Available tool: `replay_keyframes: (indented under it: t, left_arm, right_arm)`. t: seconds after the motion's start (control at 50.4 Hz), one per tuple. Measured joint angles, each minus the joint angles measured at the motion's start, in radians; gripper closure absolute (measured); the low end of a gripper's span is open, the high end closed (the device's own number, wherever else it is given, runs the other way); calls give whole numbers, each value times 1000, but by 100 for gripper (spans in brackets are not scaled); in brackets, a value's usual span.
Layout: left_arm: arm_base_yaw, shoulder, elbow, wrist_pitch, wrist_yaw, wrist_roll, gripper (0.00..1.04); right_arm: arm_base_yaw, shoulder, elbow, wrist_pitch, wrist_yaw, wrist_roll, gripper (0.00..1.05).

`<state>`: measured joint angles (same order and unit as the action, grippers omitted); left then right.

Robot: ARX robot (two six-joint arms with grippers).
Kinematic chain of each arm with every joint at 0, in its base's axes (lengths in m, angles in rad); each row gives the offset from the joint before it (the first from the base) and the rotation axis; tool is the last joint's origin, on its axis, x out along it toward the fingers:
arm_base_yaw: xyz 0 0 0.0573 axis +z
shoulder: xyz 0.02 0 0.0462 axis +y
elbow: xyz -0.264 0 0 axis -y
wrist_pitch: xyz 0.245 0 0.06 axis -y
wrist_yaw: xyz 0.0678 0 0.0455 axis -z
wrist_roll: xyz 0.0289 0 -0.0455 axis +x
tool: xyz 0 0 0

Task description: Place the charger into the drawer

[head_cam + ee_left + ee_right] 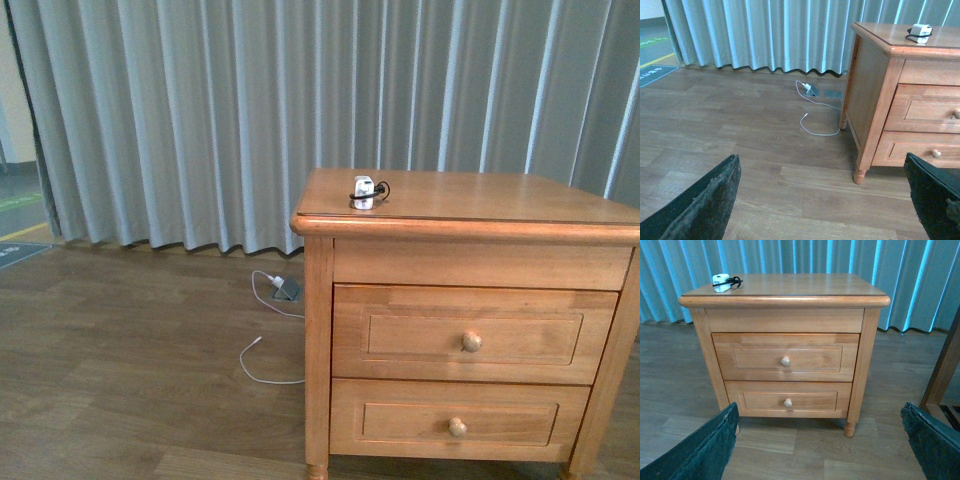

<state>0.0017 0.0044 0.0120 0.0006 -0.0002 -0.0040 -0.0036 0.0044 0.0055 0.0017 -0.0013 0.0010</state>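
Note:
The charger (364,192), a small white plug block with a thin black cable wound round it, sits on the nightstand's top near its front left corner; it also shows in the wrist views (920,31) (723,281). The drawer (474,334), the upper of two honey-brown fronts with a round knob (785,361), is closed. My left gripper (825,200) hangs open over the floor, left of the nightstand, nothing between its fingers. My right gripper (820,440) is open too, low in front of the nightstand. Neither arm appears in the front view.
The lower drawer (458,420) is closed as well. A grey adapter (287,290) with a long white cable (262,362) lies on the wooden floor left of the nightstand. Grey curtains (200,120) hang behind. A wooden furniture leg (942,375) stands right of the nightstand.

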Motion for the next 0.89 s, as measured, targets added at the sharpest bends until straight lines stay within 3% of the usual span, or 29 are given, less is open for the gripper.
replay_keyframes:
  t: [0.854, 0.894]
  left_arm:
    - [0, 0, 0, 0, 0, 0, 6]
    - [0, 0, 0, 0, 0, 0, 6]
  right_arm:
    - [0, 0, 0, 0, 0, 0, 8]
    - [18, 3, 0, -10, 53, -14, 8]
